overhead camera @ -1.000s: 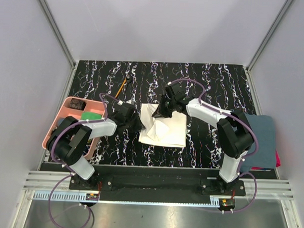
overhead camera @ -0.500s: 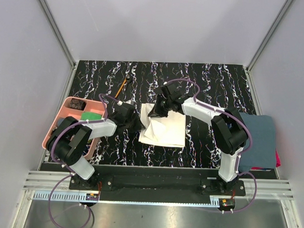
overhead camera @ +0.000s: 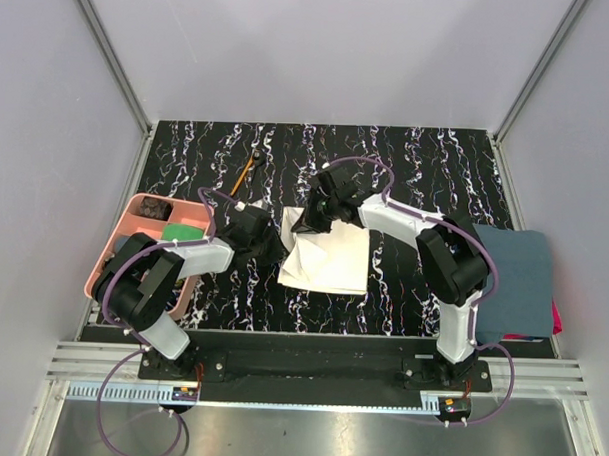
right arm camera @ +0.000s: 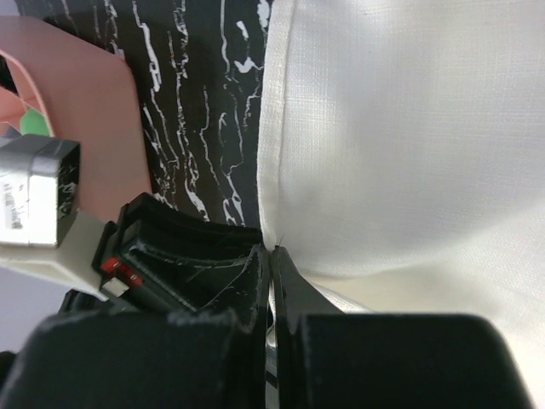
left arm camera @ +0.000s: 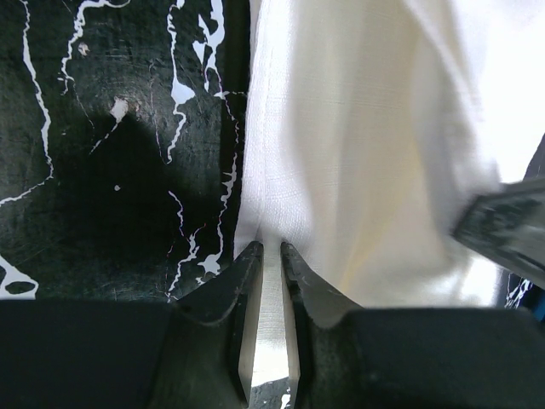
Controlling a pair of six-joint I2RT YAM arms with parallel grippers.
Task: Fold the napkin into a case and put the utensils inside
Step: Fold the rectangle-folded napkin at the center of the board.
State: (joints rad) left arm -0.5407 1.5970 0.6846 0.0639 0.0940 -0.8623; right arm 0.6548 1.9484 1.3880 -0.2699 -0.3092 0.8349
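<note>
While pinching the plain cream cloth napkin (overhead camera: 328, 264), left gripper (left arm camera: 271, 249) narrowly gapped and right gripper (right arm camera: 270, 250) fully closed, draw the fold across evenly, keeping edges aligned.

Bright even light; napkin (left arm camera: 366, 153) glares white up close.

On my black marbled table (overhead camera: 417, 162) lie the cream napkin (overhead camera: 333, 264), a pink tray (overhead camera: 101, 271), an orange-handled stick (overhead camera: 249, 169) and a blue-grey towel (overhead camera: 523, 276).
</note>
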